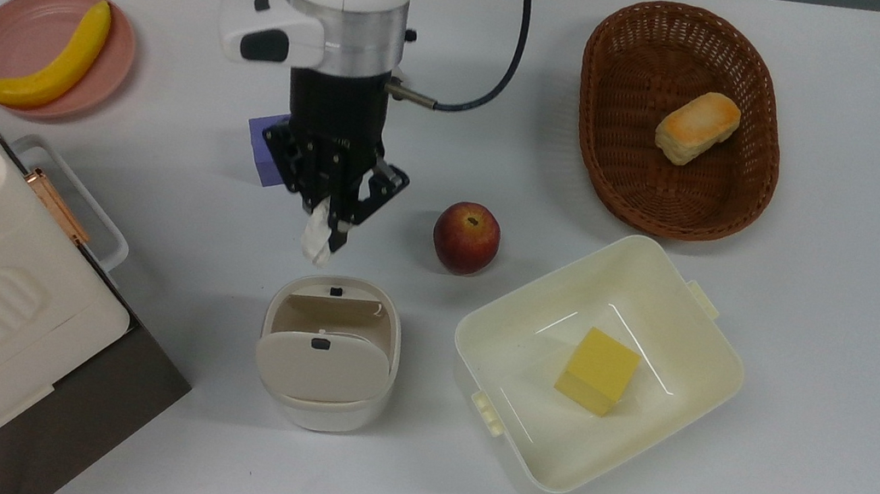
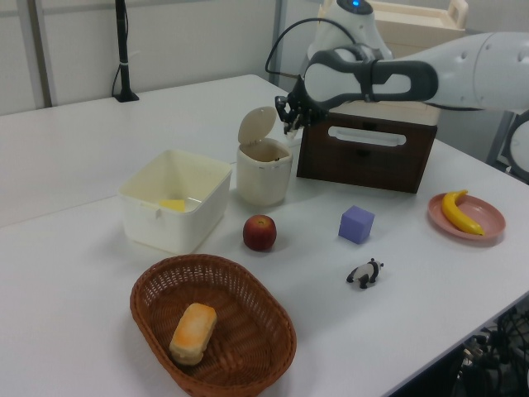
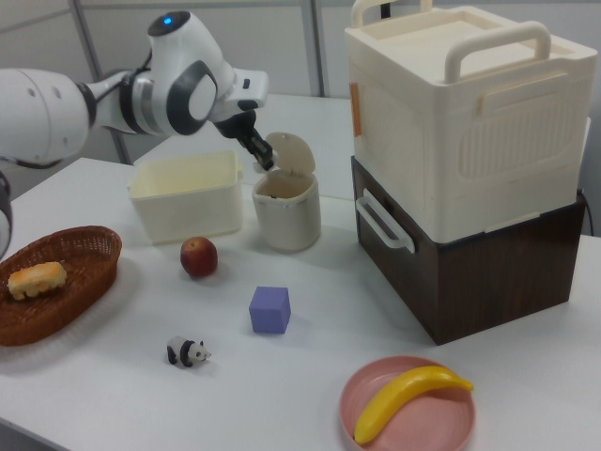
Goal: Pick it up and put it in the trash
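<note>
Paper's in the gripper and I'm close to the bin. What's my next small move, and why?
Probably ease the gripper a little further, to above the trash bin opening, before releasing. In the top view the paper ball hangs just short of the rim, and the flap lid stands tilted open.

top view: looks straight down from overhead, arm entering from 12 o'clock.
left view: low, oblique, near the basket point(image 2: 213, 329).
right view: low, oblique, opposite side, near the pink plate point(image 3: 408, 409).
shared: bin point(image 1: 328, 352), apple point(image 2: 259, 232).
</note>
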`<action>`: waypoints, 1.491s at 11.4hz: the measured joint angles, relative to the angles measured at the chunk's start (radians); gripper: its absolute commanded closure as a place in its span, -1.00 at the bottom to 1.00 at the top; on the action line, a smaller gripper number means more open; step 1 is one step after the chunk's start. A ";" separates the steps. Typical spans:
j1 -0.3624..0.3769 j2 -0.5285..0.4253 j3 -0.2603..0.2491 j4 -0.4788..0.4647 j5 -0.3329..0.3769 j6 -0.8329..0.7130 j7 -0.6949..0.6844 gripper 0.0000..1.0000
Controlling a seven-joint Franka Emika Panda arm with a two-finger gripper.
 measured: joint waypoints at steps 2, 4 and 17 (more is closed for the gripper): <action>0.000 0.049 -0.002 0.010 -0.001 0.118 -0.045 1.00; 0.000 0.074 -0.002 0.012 -0.008 0.178 -0.070 1.00; 0.005 0.135 -0.002 0.018 -0.060 0.236 -0.074 -1.00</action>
